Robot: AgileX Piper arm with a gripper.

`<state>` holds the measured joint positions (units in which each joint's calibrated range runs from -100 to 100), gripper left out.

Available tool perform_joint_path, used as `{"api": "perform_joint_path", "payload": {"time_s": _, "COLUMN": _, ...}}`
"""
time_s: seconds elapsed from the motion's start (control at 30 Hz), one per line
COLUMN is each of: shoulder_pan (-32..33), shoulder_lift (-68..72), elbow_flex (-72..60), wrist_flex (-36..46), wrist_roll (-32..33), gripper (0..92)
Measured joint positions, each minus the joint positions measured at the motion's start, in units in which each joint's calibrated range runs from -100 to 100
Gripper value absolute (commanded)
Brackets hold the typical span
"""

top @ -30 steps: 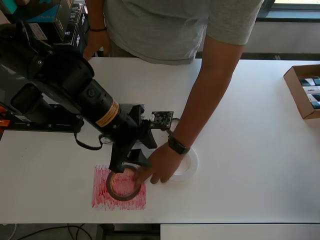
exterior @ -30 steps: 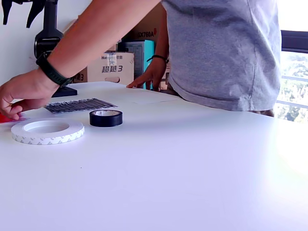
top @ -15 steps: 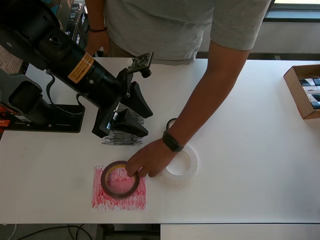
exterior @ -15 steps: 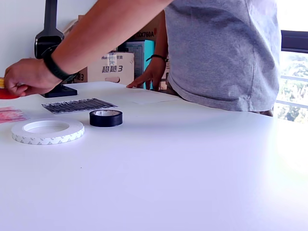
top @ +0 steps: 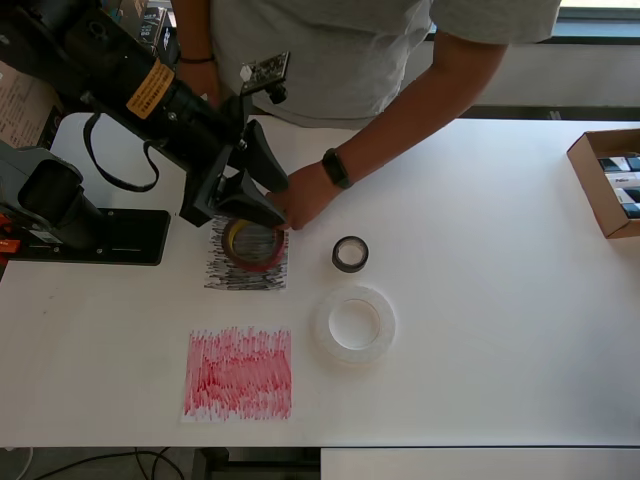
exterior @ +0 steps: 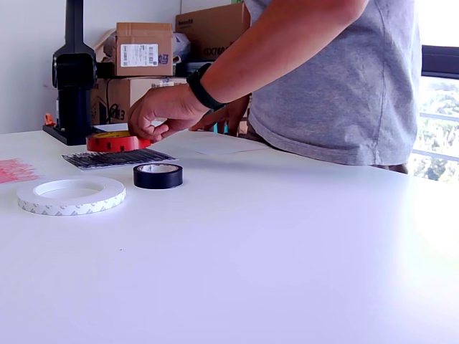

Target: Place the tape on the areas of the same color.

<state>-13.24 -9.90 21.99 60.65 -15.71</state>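
Red-scribbled square paper sheet (top: 238, 373) lay nearest the front table edge in the overhead view, nothing on it; in the exterior view only its corner (exterior: 16, 170) showed at the far left. Large translucent white tape roll (top: 355, 324) (exterior: 70, 195) sat flat on the bare white table (top: 480, 300), just right of the red sheet in the overhead view, not on any sheet. Small black tape roll (top: 350, 254) (exterior: 158, 175) lay flat on bare table just beyond the white roll, beside the black-scribbled paper sheet (top: 246, 268) (exterior: 118, 158) but apart from it. Wide dark-red tape roll with yellowish core (top: 252, 243) (exterior: 117, 140) sat on the far part of the black sheet. A person's hand (top: 302, 197) (exterior: 159, 110), black watch on the wrist, was at that roll, fingers on its rim. The black robot gripper (top: 236, 190) hung above the roll's far-left side in the overhead view; its fingers looked spread, holding nothing. A plain white sheet (exterior: 215, 149) was faintly visible farther back in the exterior view. An open brown cardboard box (top: 608, 180) sat at the overhead view's right edge. Stacked cardboard boxes (exterior: 140, 54) stood behind the table.
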Motion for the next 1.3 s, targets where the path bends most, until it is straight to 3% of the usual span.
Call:
{"api": "perform_joint_path", "payload": {"time_s": 0.93, "shoulder_pan": -2.8, "shoulder_lift": 13.3, "elbow_flex": -1.2, "wrist_flex": -1.4, "wrist_roll": 1.0, "gripper": 56.5}}
{"api": "perform_joint_path", "payload": {"time_s": 1.3, "shoulder_pan": -4.9, "shoulder_lift": 24.7, "elbow_flex": -10.1, "wrist_flex": -0.3, "wrist_roll": 7.7, "gripper": 56.5}}
